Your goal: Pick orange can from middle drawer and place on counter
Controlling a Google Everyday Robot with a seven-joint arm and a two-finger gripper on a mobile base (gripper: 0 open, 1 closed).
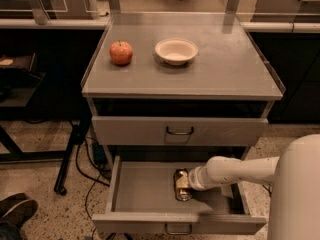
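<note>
1. The wide, shallow light-grey metal middle drawer (145, 190) is seen pulled out toward the near side, below an identical closed drawer front (150, 130) with a small dark loop handle.
2. The small shiny golden-orange can (181, 183) is found inside the open drawer, right of its middle, with its silver end turned toward the near side.
3. The robot's gripper (188, 181) is held at the can inside the drawer, at the end of a white arm (237, 169) reaching in from the right.
4. Contact between gripper and can is apparent, but whether the can is clamped cannot be told.
5. The broad flat matte-grey metal counter (225, 69) is seen above both drawers.
6. A red apple (121, 52) is placed on its far left part, and a shallow cream bowl (176, 51) just to the right of it, the two apart.
</note>
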